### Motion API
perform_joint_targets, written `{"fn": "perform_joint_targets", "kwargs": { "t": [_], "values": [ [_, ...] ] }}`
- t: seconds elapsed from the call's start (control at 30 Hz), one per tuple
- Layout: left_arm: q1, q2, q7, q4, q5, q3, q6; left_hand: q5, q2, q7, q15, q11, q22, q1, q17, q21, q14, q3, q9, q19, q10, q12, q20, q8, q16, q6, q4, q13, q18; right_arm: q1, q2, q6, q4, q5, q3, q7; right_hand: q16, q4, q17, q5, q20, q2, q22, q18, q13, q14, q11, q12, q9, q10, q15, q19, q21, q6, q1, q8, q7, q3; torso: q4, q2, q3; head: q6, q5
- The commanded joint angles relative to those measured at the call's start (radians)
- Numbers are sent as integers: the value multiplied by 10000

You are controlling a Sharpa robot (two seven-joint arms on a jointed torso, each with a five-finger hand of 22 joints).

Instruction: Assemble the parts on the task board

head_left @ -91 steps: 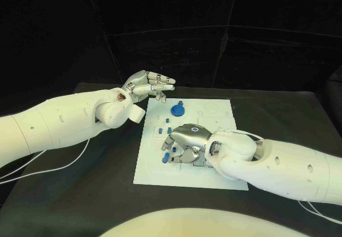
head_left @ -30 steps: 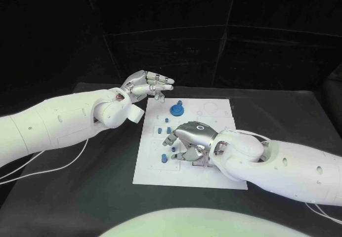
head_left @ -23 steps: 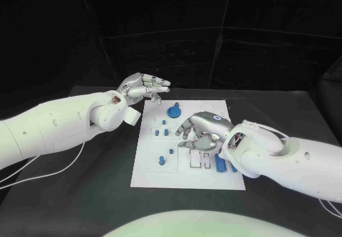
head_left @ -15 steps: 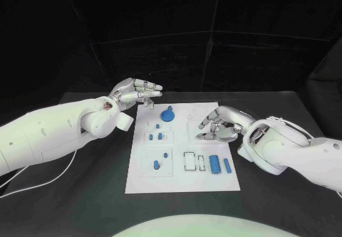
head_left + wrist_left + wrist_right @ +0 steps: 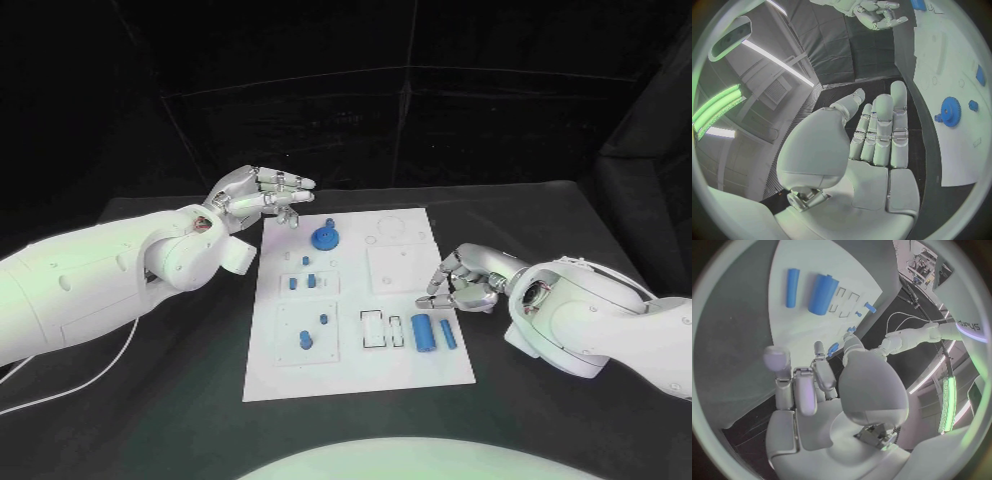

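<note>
Matte black table (image 5: 173, 400) bears the flat white task board (image 5: 361, 375); both robot hands empty, fingers apart.

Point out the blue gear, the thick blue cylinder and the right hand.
blue gear (image 5: 327, 238): head view, on the gear's round face.
thick blue cylinder (image 5: 424, 333): head view, middle of its side.
right hand (image 5: 464, 280): head view, on the curled fingers.

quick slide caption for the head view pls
Both hands empty: left hand raised beyond the task board, right hand at its edge beside two blue cylinders.
</note>
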Motion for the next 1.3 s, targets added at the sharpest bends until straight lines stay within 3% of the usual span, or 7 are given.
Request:
{"fn": "perform_joint_targets", "kwargs": {
  "t": [0.03,0.2,0.37,0.6,1.03,1.3],
  "values": [
    [11,-15,36,33,47,3,78,-12,96,54,25,-8,-8,35,-8,-54,-62,-26,-1,-10,-48,48,78,50,-11,-27,-32,8,141,-73,2,460,85,-560,-29,-553,44,121,794,26,-19,135,18,-87,154,703,18,103,40,101,-61,88,41,-81,20,122,5,-170,7,-2,-6,-10,-46],
    [10,-49,35,49,47,0,75,-12,96,54,25,-8,-8,35,-8,-54,-62,-26,-1,-10,-48,48,78,50,-11,-27,-32,8,141,-156,41,620,114,-1071,-59,-748,65,381,870,-1,-51,149,66,-89,410,715,-49,268,202,180,-104,121,60,53,76,491,-80,-450,14,6,-1,-18,-68],
    [10,-87,37,59,47,-2,68,-12,96,54,25,-8,-8,35,-8,-54,-62,-26,-1,-10,-48,48,78,50,-11,-27,-32,8,141,-225,155,784,107,-1393,-69,-875,89,420,950,-67,-76,133,124,-103,517,729,-84,333,284,224,-137,151,85,98,-24,637,-122,-607,-25,4,-9,-62,-59],
    [10,-98,24,84,47,-2,80,-12,96,54,25,-8,-8,35,-8,-54,-62,-26,-1,-10,-48,48,78,50,-11,-27,-32,8,141,-342,320,1014,50,-1528,-72,-964,99,426,987,-68,-106,162,146,-107,666,735,-127,429,383,296,-171,164,91,168,-138,800,-174,-724,10,5,-1,-59,-40],
    [8,-130,15,115,47,-3,100,-12,99,54,26,-8,-12,43,-14,-58,-65,-25,-1,-9,-55,58,77,55,-8,-30,-39,8,142,-524,608,1515,-246,-1715,-73,-1224,109,424,1020,-60,-114,176,177,-113,720,741,-140,468,411,323,-181,177,105,191,-149,842,-189,-742,25,4,-1,-117,-29],
    [6,-153,-17,113,47,-5,137,-12,99,54,26,-8,-12,43,-14,-58,-65,-25,-1,-9,-55,58,77,55,-8,-30,-39,8,142,-788,776,1734,-325,-1944,-73,-1324,111,426,1027,-60,-116,182,189,-115,727,742,-142,472,416,326,-183,182,111,191,-156,848,-190,-747,10,15,0,-146,-5]
  ]
}}
